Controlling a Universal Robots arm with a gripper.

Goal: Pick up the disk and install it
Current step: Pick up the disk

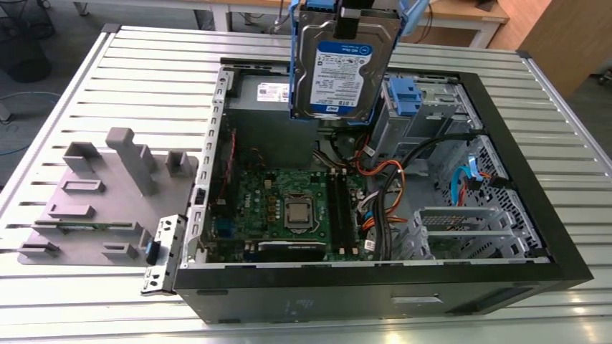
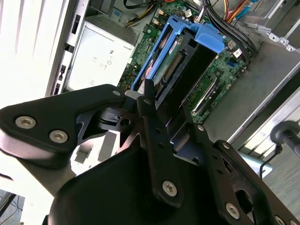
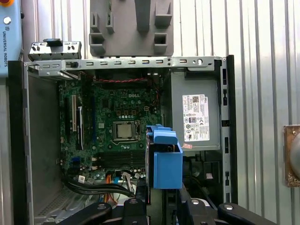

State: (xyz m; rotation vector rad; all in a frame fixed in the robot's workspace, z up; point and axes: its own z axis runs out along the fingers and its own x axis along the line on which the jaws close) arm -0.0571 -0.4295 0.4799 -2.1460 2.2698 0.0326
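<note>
The disk (image 1: 340, 68), silver with a blue-and-white label and blue side rails, hangs upright above the open computer case (image 1: 535, 215), over its far side. My gripper (image 1: 346, 21) is shut on the disk's top edge. In the second wrist view the black fingers (image 2: 154, 126) clamp the disk (image 2: 173, 61) between the blue rails. In the first wrist view the disk (image 3: 165, 159) is seen edge-on over the case, between the motherboard and the power supply.
Inside the case lie the green motherboard (image 1: 287, 208), the grey power-supply box (image 3: 194, 117), a silver drive cage with a blue latch (image 1: 406, 97) and loose cables (image 1: 402, 172). A grey part holder (image 1: 105, 186) sits on the slatted metal table (image 1: 143, 64).
</note>
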